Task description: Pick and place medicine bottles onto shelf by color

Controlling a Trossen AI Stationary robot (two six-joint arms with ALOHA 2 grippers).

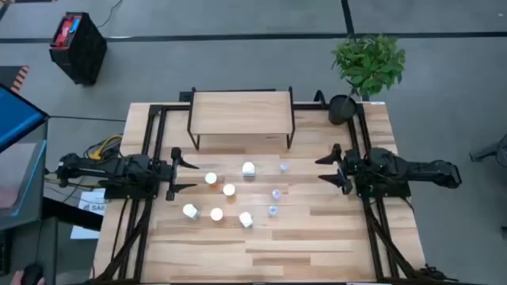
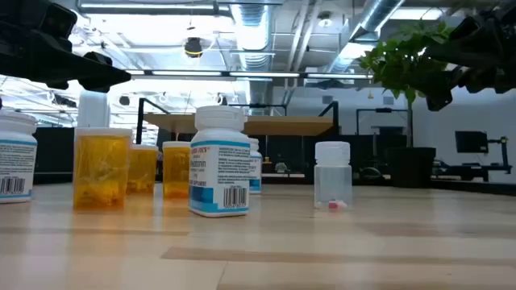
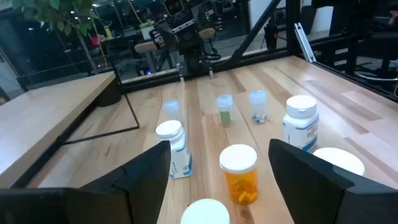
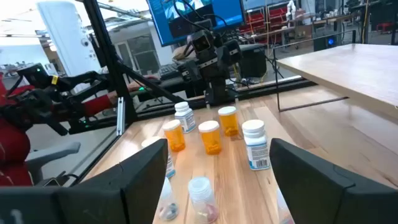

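Several medicine bottles stand upright on their bases mid-table, in front of the shelf (image 1: 242,115). White ones (image 1: 248,169) and orange ones (image 1: 229,190) sit to the left. Smaller clear ones (image 1: 276,194) sit to the right. The shelf top is bare. My left gripper (image 1: 186,175) hovers open at the left of the group. In its wrist view (image 3: 219,148) an orange bottle (image 3: 241,177) stands ahead of the fingers. My right gripper (image 1: 325,169) hovers open at the right of the group. Its wrist view (image 4: 219,146) shows a clear bottle (image 4: 200,193) nearest.
A potted plant (image 1: 367,63) stands at the table's far right corner beside the shelf. Black frame rails (image 1: 150,134) run along the table's left and right sides. Bare wood lies between the bottles and the near edge (image 1: 261,265).
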